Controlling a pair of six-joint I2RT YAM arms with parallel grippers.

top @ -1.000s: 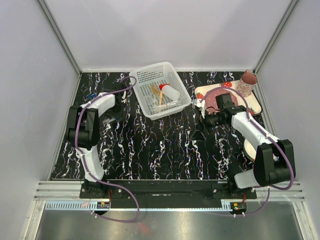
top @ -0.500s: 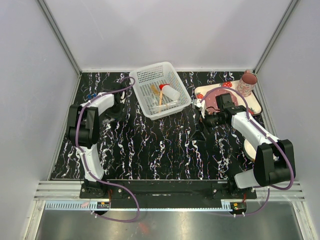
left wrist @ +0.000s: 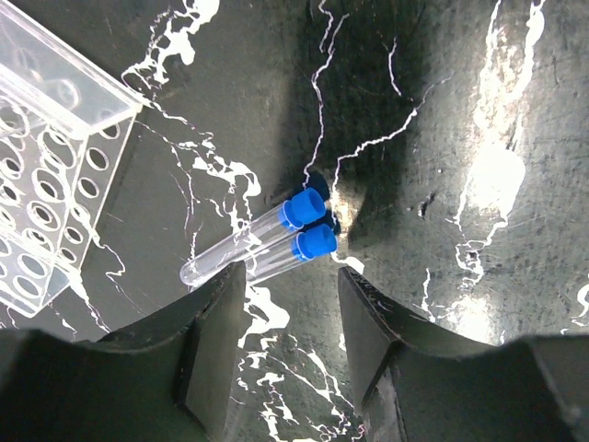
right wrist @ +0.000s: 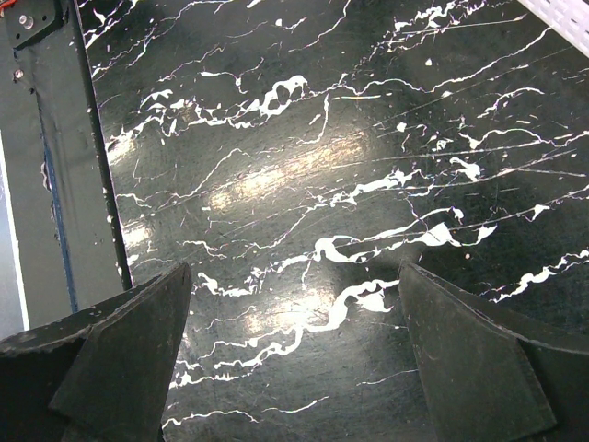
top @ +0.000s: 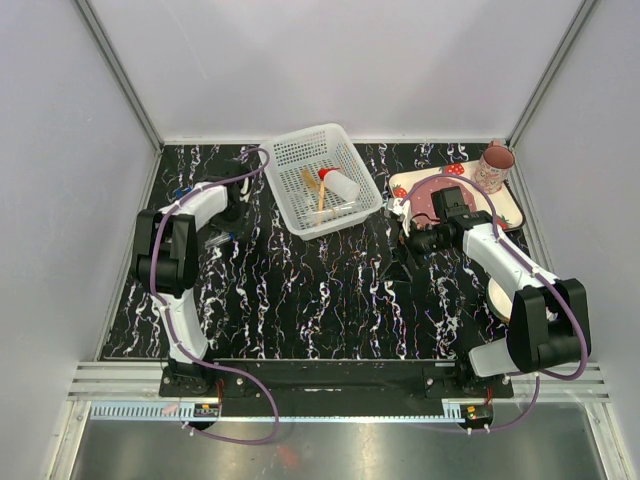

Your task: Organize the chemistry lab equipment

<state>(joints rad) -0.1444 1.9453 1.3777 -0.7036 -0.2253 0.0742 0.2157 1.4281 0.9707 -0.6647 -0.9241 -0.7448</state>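
Two small clear tubes with blue caps (left wrist: 262,244) lie side by side on the black marbled table, just ahead of my left gripper (left wrist: 290,341). That gripper is open and holds nothing; its left finger (left wrist: 207,350) is close to the tubes' clear ends. A clear tube rack (left wrist: 46,184) stands to their left. In the top view the tubes (top: 222,238) lie near my left gripper (top: 230,208). The red-capped squeeze bottle (top: 338,185) and orange sticks (top: 312,185) lie in a white basket (top: 290,150). My right gripper (right wrist: 294,341) hangs wide open over bare table.
A strawberry-print tray (top: 505,205) with a pink plate and a pink mug (top: 495,165) sits at the back right, close behind my right gripper (top: 408,248). A dark frame bar (right wrist: 55,157) runs along the left of the right wrist view.
My left gripper has drawn back toward the far side of the table, uncovering the two tubes in the top view. The right arm has not moved.
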